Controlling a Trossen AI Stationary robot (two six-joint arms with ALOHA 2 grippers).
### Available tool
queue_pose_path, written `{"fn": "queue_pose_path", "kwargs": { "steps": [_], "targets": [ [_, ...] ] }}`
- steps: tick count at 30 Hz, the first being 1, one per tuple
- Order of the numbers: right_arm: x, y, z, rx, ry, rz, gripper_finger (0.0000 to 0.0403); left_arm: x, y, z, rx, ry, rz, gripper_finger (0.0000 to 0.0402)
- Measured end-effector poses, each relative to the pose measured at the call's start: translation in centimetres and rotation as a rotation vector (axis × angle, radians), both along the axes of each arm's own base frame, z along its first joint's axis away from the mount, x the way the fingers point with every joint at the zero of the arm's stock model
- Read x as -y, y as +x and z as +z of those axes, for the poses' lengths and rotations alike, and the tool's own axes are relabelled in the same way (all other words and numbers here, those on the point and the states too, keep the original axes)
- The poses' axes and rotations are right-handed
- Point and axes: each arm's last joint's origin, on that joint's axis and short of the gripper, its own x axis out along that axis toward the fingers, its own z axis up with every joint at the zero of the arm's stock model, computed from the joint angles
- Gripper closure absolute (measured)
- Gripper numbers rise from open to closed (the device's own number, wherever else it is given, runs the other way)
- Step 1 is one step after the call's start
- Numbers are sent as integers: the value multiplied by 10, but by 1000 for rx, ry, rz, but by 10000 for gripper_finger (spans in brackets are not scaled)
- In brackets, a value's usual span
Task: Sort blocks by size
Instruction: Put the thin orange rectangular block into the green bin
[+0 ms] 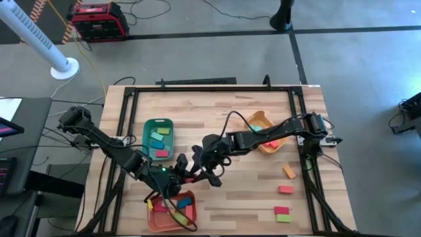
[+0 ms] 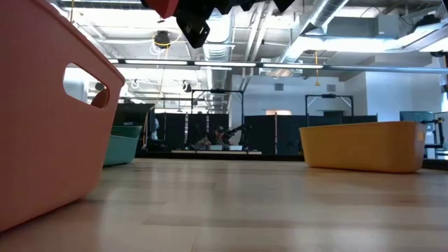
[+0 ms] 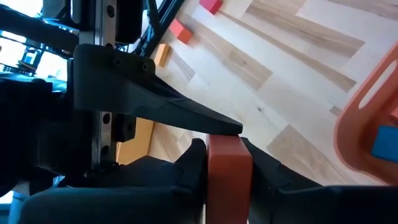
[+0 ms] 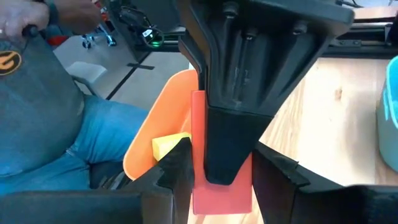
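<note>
Salmon-red tray [image 2: 42, 105] foremost, stocked with blocks like the green tray [image 1: 146, 135] and orange tray [image 1: 260, 117]; a red block [image 3: 229, 168] is held above mid-table, clamped by left gripper [image 3: 227, 149] and right gripper [image 4: 221, 168] alike; loose blocks [image 1: 285, 189] near the table's right edge remain unsorted.

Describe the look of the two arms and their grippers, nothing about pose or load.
Both arms are dark, jointed links. The left gripper has matte black wedge-shaped fingers. The right gripper has black fingers under a blocky moulded housing. A small green light glows on the left arm.
</note>
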Motion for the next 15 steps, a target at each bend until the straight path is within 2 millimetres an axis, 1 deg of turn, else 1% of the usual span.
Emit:
{"fn": "queue_pose_path", "kwargs": {
  "steps": [5,8,12,15],
  "targets": [
    [0,0,-1,-9,2,-6,241,-1,-2,-3,-34,0,11,337],
    [0,0,-1,-22,11,-17,232,-1,-3,-4,-50,-8,23,337],
    [-1,-1,-3,-40,-20,-65,193,-2,-10,-7,-97,10,35,338],
    [-1,-2,-6,-77,-27,-106,155,-4,-19,-4,-113,0,68,339]
  ]
}}
